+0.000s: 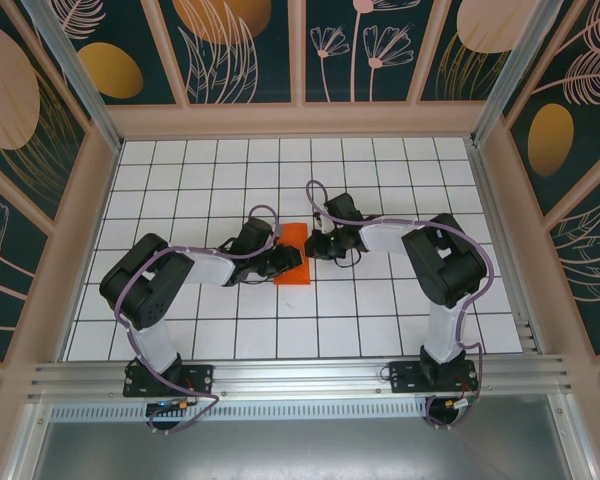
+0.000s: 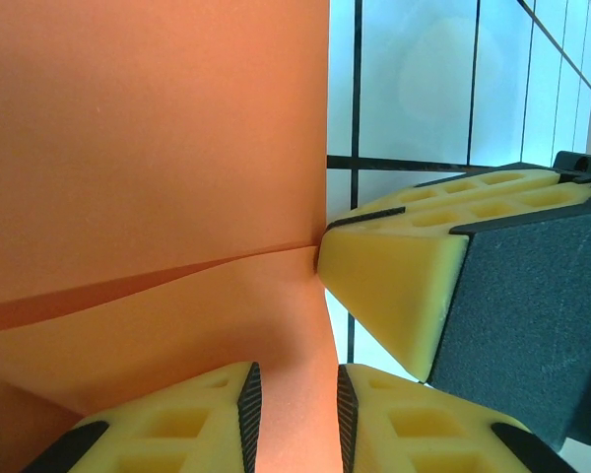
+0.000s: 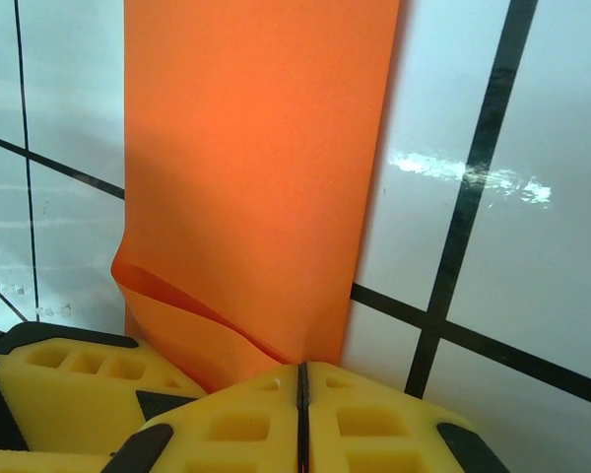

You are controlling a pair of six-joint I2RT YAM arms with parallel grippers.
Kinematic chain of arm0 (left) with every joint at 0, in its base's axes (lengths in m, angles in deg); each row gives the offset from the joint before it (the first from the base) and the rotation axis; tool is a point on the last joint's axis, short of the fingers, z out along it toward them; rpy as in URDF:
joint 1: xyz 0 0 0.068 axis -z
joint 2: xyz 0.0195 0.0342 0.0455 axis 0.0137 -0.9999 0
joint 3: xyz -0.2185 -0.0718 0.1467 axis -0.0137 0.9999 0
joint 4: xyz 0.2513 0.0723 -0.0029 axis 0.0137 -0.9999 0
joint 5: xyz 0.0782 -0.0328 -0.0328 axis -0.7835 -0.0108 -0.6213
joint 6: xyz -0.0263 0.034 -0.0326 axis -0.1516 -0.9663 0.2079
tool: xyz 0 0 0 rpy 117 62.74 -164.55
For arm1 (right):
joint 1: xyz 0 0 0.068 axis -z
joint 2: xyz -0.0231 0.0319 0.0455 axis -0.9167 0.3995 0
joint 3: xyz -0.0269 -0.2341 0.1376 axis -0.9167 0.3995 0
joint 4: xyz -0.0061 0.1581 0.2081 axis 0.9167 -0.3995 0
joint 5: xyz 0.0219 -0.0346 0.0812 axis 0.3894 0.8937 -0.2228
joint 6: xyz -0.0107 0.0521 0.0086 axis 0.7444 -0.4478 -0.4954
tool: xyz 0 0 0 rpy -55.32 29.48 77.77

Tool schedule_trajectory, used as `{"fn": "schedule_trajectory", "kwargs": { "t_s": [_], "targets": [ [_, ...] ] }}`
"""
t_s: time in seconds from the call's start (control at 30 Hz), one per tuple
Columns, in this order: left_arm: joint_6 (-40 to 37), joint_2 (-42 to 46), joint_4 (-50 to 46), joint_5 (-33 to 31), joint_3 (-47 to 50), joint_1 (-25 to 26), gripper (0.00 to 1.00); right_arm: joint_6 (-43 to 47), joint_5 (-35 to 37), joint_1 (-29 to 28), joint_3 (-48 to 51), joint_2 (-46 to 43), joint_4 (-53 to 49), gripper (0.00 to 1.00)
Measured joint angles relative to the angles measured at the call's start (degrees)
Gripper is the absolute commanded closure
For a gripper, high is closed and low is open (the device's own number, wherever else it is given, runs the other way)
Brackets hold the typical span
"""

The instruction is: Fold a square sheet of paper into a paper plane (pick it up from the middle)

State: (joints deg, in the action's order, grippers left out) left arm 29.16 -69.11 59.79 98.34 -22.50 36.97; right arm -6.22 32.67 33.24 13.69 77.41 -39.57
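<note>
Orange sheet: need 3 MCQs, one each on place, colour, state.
1. Top view: where is the sheet?
A. between left gripper and right gripper
B. far-left corner
C. by the arm bases
2. Colour of the right gripper's fingers?
A. blue
B. yellow
C. white
3. Right gripper's state?
A. wide open
B. shut on the sheet's edge
C. shut on nothing

1A: both grippers flank it mid-table. 2B: yellow foam in the right wrist view. 3B: the fingers meet and the sheet's buckled edge runs into their seam.
</note>
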Motion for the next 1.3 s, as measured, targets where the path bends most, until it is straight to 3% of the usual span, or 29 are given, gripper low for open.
{"fn": "schedule_trajectory", "kwargs": {
  "t_s": [0.6,0.87,1.1,1.3],
  "targets": [
    [0.0,-0.6,0.1,0.0,-0.4,0.0,0.71,-0.1,1.9,-0.2,-0.3,0.0,0.0,0.88],
    [0.0,-0.8,-0.2,0.0,-0.6,0.0,0.72,-1.2,4.8,-0.2,-0.3,-0.7,0.3,0.77],
    [0.0,-1.2,-1.0,-0.4,-1.4,0.0,0.74,-2.5,7.8,-0.3,3.2,-9.4,1.5,0.76],
    [0.3,-1.4,-1.5,-0.8,-1.7,0.0,0.76,-3.6,7.8,-3.2,9.7,-15.4,1.4,0.83]
  ]
}}
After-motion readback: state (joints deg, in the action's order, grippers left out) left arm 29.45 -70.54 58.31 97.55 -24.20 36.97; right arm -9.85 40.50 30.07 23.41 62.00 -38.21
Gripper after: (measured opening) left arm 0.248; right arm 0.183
